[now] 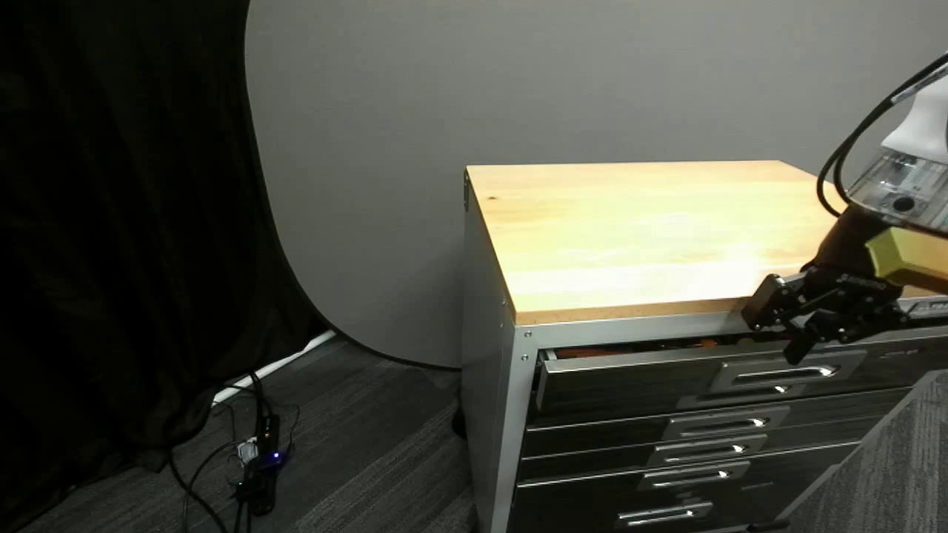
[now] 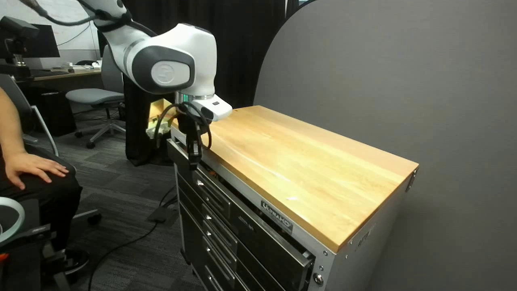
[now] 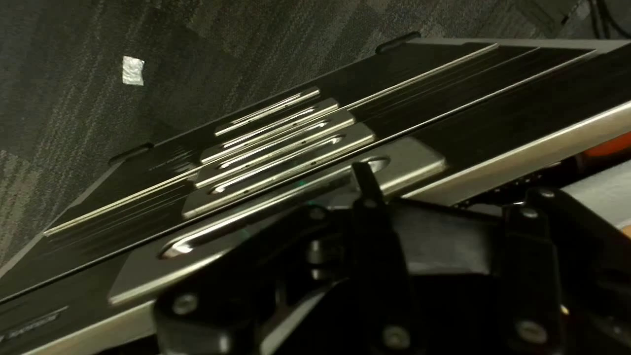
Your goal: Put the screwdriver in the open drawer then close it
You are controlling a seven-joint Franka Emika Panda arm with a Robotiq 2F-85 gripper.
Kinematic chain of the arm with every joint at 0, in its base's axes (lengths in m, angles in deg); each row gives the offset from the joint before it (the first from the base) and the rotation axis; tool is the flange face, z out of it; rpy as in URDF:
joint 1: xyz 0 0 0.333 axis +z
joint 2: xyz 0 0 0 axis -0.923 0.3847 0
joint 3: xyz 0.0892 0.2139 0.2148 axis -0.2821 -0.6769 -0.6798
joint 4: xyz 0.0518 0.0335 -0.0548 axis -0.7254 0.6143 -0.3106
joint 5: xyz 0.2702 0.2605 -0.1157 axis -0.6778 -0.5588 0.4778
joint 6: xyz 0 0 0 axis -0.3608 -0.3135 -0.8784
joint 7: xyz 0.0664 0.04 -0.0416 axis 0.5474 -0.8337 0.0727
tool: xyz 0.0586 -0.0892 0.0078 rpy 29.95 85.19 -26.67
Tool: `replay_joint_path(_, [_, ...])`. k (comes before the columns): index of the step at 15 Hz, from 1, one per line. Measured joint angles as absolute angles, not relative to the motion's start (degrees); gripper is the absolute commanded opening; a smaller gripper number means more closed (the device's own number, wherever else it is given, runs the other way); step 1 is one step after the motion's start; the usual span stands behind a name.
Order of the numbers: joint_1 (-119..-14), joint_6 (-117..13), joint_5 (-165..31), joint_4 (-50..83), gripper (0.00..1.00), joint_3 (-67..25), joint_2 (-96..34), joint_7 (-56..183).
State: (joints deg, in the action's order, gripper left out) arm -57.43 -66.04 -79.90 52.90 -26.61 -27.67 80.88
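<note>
One pincer (image 1: 776, 337), two fingers (image 1: 763, 305) apart, one open drawer (image 1: 629, 389)

top drawer (image 1: 629, 383) is mostly hidden inside; orange bits (image 1: 591, 353) too tiny to ID tbh; an exterior view chops the person (image 2: 44, 202) at left, robot arm (image 2: 188, 60) up top
</note>
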Motion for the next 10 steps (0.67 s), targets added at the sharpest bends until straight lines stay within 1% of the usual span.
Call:
replay_joint_path(1, [-57.5,-63.6,-78.8,52.9,0.28,-26.6,-29.2,80.5])
replay_joint_path(3, [-57.7,-59.8,-78.2,52.6,0.40,-26.7,-31.9,79.0])
replay_joint_path(8, [-58.1,-51.5,-80.3,48.7,0.80,-29.2,-35.8,73.4])
replay_joint_path(9, [-58.1,-49.7,-80.6,47.4,0.86,-29.7,-36.2,72.5])
replay_joint_path(10, [-58.1,-47.8,-80.7,46.2,0.95,-30.1,-36.7,71.7])
